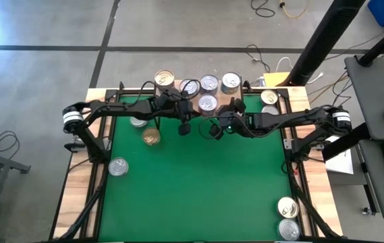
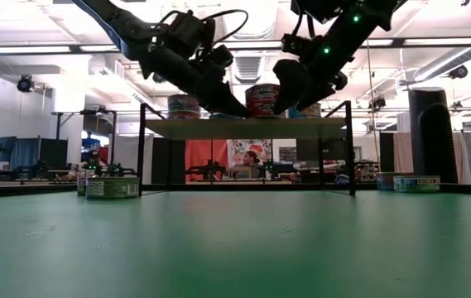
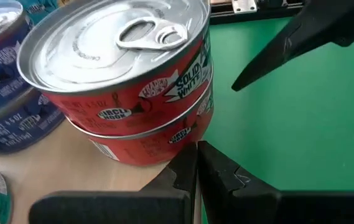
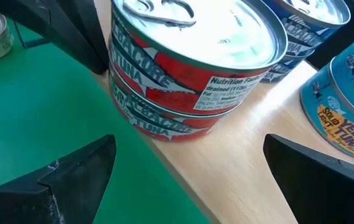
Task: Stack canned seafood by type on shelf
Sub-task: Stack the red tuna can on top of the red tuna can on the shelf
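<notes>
A green felt table (image 1: 198, 182) carries the light-wood shelf (image 2: 243, 127) on thin black legs at its far edge. On the shelf's near edge stand two stacked red-labelled round tins (image 3: 127, 87) with ribbed silver pull-tab lids. The left gripper (image 3: 196, 165) is pinched closed, empty, just left of them; the right gripper (image 4: 189, 165) gapes wide, empty, before them.

2 red tins (image 3: 133, 93) stacked upright on light-wood shelf (image 3: 52, 171)
</notes>
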Action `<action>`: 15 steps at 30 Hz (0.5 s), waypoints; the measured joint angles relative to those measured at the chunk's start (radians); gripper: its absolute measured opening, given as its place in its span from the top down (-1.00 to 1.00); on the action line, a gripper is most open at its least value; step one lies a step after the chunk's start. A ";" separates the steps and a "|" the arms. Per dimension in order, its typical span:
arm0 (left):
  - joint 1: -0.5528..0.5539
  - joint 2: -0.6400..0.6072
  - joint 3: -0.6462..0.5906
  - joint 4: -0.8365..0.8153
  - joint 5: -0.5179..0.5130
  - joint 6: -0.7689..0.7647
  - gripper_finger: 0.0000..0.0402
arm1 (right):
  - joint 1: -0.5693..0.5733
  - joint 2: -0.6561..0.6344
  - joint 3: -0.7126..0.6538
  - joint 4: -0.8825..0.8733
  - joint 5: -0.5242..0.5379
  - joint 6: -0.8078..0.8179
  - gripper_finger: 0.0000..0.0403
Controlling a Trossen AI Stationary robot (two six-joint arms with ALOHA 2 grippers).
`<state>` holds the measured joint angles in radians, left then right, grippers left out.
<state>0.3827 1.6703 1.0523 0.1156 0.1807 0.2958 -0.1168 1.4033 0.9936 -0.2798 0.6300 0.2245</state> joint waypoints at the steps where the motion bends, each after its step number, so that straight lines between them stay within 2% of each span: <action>1: 0.000 0.000 0.000 0.009 -0.006 0.000 1.00 | -0.002 0.000 0.000 0.000 0.000 0.000 -0.99; 8: 0.000 0.002 0.000 0.070 -0.016 -0.002 1.00 | -0.003 0.010 0.000 0.001 0.000 0.003 -0.99; 15: -0.005 -0.011 0.000 -0.001 -0.014 -0.020 1.00 | -0.003 0.013 0.000 -0.003 -0.001 0.005 -0.99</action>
<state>0.3777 1.6593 1.0523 0.1143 0.1671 0.2756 -0.1200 1.4158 0.9936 -0.2832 0.6294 0.2297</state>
